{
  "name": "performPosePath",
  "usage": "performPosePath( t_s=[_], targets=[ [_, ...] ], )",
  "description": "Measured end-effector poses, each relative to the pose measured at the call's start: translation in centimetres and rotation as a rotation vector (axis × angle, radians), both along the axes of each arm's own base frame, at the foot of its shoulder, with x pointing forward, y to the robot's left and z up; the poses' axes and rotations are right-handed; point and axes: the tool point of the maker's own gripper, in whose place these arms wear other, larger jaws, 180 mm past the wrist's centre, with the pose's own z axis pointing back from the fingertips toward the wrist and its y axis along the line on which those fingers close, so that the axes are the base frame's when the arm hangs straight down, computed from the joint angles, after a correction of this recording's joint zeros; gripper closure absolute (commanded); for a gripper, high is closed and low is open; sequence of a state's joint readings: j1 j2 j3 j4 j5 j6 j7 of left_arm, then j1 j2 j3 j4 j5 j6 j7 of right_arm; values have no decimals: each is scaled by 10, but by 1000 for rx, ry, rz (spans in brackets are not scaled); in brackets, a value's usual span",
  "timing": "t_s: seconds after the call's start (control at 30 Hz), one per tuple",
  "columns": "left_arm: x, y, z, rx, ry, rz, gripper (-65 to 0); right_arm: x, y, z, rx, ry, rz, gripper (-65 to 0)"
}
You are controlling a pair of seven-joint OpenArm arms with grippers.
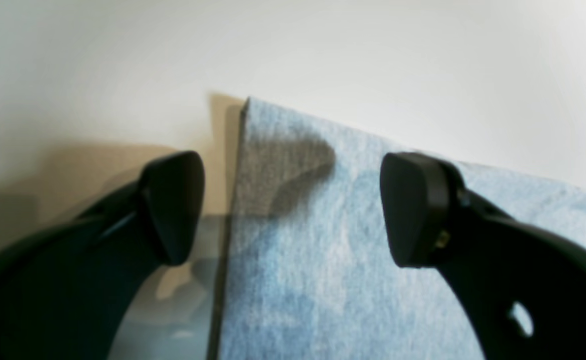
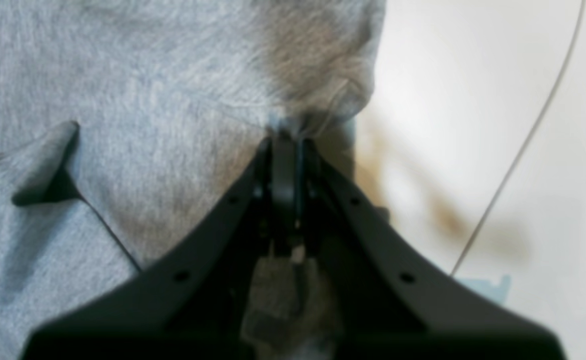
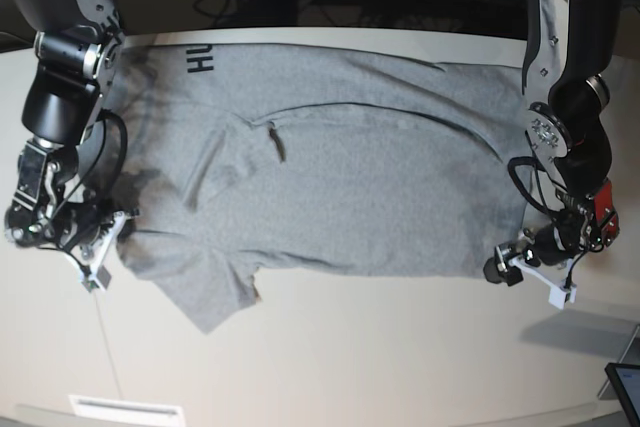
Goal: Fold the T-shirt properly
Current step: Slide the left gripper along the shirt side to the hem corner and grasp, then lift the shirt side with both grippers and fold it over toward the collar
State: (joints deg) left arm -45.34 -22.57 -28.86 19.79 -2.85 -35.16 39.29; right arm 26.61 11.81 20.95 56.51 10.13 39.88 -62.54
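- T-shirt (image 3: 350, 177) lies spread on table (image 3: 400, 347) (black lettering at far edge).
- Left gripper (image 1: 293, 210): fingers wide apart over the corner.
- Right gripper (image 2: 287, 137): clamped on fabric edge.

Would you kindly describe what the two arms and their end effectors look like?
Both arms are black with silver joint rings and looped black cables. The left end effector has curved black fingers with rounded pads; the right end effector has black perforated fingers. A white bracket sits at the left wrist.
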Motion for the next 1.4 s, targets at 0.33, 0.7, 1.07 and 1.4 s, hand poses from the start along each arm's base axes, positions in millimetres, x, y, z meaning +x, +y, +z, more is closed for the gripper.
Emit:
performPosePath(
  t_s=[0.33, 0.7, 1.07, 1.4],
  targets=[
    [1, -17, -1, -9, -11, -77, -527, 0, 0, 0, 1, 0, -1, 0],
    [2, -32, -4, -37, -27, -102, -422, 0, 0, 0, 2, -2, 0, 0],
    [-6, -30, -12, -21, 13, -108, -7, 0, 0, 0, 1, -2, -1, 0],
    [-13, -14, -9, 118, 32, -161, 0, 6, 11, 0, -55, -24, 82, 0]
  ],
)
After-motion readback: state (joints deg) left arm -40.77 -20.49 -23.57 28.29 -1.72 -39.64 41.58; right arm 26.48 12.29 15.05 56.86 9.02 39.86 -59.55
